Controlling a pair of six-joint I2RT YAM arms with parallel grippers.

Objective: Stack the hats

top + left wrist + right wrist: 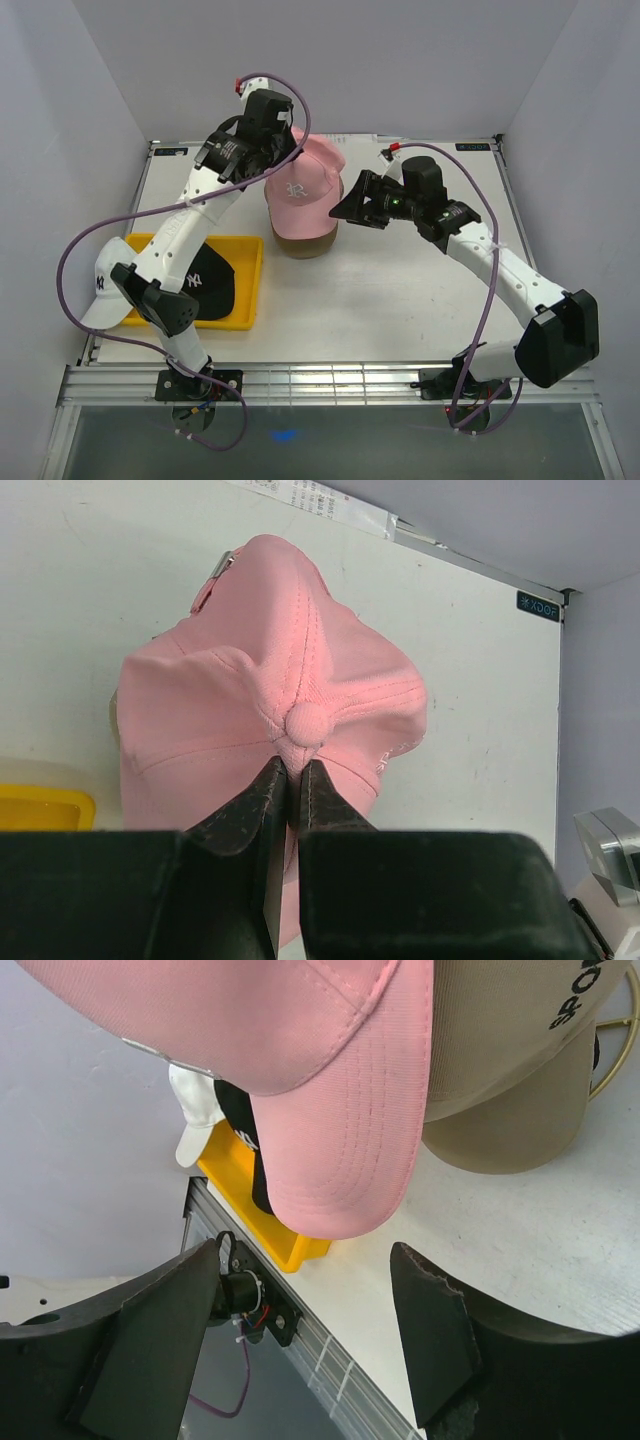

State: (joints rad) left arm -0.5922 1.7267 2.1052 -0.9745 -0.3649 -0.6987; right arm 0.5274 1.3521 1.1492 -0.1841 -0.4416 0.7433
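The pink cap sits over the tan cap at the middle back of the table. My left gripper is shut on the pink cap's crown fabric just below its top button; the fingertips pinch a fold. My right gripper is open and empty just right of the pink cap. In the right wrist view the pink brim hangs above and ahead of the gripper, and the tan cap is behind it. The black cap and the white cap lie at the yellow tray.
The yellow tray stands at the front left, also seen in the right wrist view. A thin tan strap loop shows at the back of the tan cap. White walls close in the back and sides; a metal rail runs along the near edge.
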